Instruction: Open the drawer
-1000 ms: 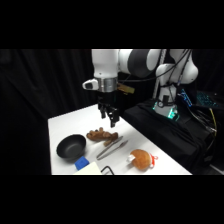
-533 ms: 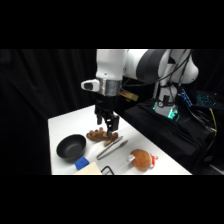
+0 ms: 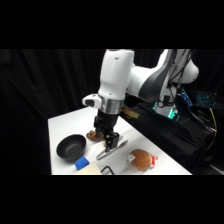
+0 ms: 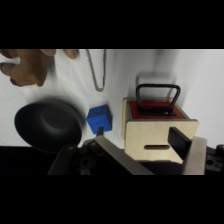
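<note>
- Tan wood is what I steer by: the drawer [image 4: 157,131] is a small box with an orange-red rim, right beneath my wrist camera, sitting between my two fingers as that view frames it.
- Its black loop handle [image 4: 157,97] lies at twelve o'clock from the tan face, standing out from the red rim, with white surface [image 4: 200,85] beyond it.
- My pincer [image 4: 150,150] is spread wide and holds nothing; one pale finger [image 4: 117,152] crosses the box's seven o'clock corner, the other dark pad [image 4: 179,141] sits at its four o'clock side.
- From the side view my pincer [image 3: 107,141] hangs above the middle of the surface, and the drawer is only just visible at the bottom edge, so I am not yet down on it.
- I judge the step in hand to be lining up on the handle, with the drawer not opened yet.
- To do it well I should shift toward twelve o'clock in the wrist view until the loop's thin bar lies between my fingers, descend straight, and close on the bar alone.
- I should then pull along the drawer's sliding line, or the light box may simply drag.
- At nine o'clock from the box stands a blue block [image 4: 99,118], with a black bowl [image 4: 49,125] farther out; metal tongs [image 4: 96,70] lie at eleven o'clock. I want to keep off all of them.
</note>
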Controlling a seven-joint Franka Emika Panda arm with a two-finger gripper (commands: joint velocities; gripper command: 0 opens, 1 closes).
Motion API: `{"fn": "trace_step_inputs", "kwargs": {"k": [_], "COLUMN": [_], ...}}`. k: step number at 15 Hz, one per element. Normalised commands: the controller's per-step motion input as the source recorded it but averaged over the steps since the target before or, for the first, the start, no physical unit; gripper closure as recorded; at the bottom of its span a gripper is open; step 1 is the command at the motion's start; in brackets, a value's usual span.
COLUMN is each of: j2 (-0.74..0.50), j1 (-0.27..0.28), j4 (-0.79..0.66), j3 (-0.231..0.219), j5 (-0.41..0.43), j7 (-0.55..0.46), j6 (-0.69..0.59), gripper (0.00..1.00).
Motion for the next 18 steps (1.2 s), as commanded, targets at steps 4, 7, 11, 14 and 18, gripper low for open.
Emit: {"fn": "trace_step_inputs", "kwargs": {"k": [4, 7, 11, 14, 18], "j2": [0.25, 0.23, 0.21, 0.20, 0.17], "j1": [0.173, 0.156, 0.138, 0.144, 0.170], "j4": [0.21, 0.19, 0.17, 0.16, 0.13], "j3": [-0.137, -0.154, -0.144, -0.137, -0.138], "j5": [-0.118, -0.088, -0.047, -0.014, 0.004], "j7": [0.17, 0.13, 0.10, 0.08, 0.09], "j6": [0.20, 0.21, 0.21, 0.21, 0.20], "gripper": [0.00, 0.00, 0.00, 0.00, 0.00]}}
